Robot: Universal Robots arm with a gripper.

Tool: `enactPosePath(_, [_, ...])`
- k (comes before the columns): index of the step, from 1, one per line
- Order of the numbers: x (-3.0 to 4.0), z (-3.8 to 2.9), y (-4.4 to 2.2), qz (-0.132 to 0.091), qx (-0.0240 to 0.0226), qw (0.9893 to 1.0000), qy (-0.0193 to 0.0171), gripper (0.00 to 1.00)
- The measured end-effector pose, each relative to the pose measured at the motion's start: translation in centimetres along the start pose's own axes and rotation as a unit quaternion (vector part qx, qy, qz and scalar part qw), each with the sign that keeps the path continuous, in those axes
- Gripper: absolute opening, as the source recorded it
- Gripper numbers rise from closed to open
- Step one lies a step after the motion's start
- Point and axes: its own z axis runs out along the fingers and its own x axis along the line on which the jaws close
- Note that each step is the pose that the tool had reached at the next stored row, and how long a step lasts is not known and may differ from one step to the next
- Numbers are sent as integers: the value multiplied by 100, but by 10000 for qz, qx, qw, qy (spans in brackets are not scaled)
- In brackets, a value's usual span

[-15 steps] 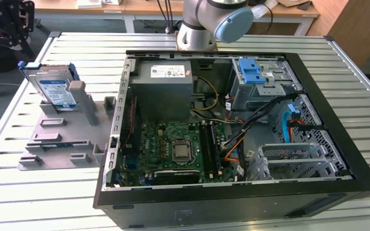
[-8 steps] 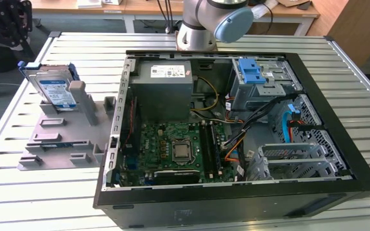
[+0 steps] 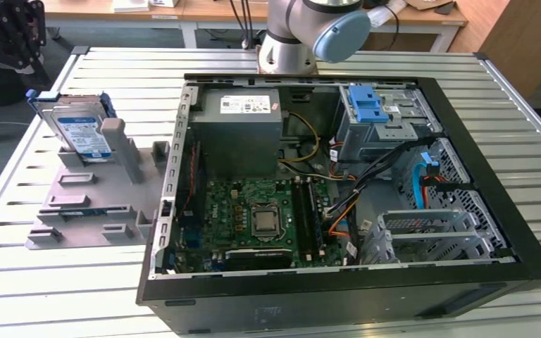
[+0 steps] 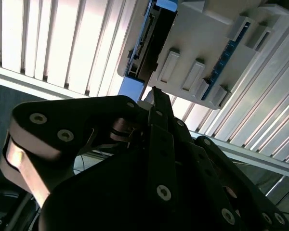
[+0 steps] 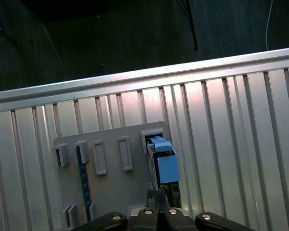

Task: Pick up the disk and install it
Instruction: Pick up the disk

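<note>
The disk [image 3: 79, 132], silver with a blue-and-white label and a blue carrier, stands on edge in a grey holder [image 3: 92, 204] on the slatted table, at the exterior view's left of the open computer case [image 3: 346, 282]. My gripper [image 3: 12, 42] hangs above and behind the disk, apart from it. In the first wrist view the blue carrier end of the disk [image 5: 166, 163] lies just beyond my gripper [image 5: 159, 193], whose fingers are shut together and hold nothing. In the second wrist view the gripper [image 4: 154, 91] points at the disk's dark edge [image 4: 149, 48].
Inside the case sit a grey power-supply box [image 3: 237, 134], a green motherboard [image 3: 261, 218] and a metal drive cage [image 3: 383, 127] with a blue latch [image 3: 365, 105]. The arm's base [image 3: 289, 42] stands behind the case. Bare slatted table [image 3: 26, 282] lies left of, behind and in front of the holder in the exterior view.
</note>
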Motion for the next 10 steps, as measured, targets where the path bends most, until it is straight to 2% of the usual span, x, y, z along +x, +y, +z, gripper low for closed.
enactPosePath(2, [0,0,0,0,0,10000,0,11])
enactPosePath(4, [0,0,0,-1,0,10000,0,23])
enactPosePath(5, [0,0,0,-1,0,10000,0,23])
enactPosePath(7, [0,0,0,-2,0,10000,0,35])
enactPosePath(10, [0,0,0,-2,0,10000,0,41])
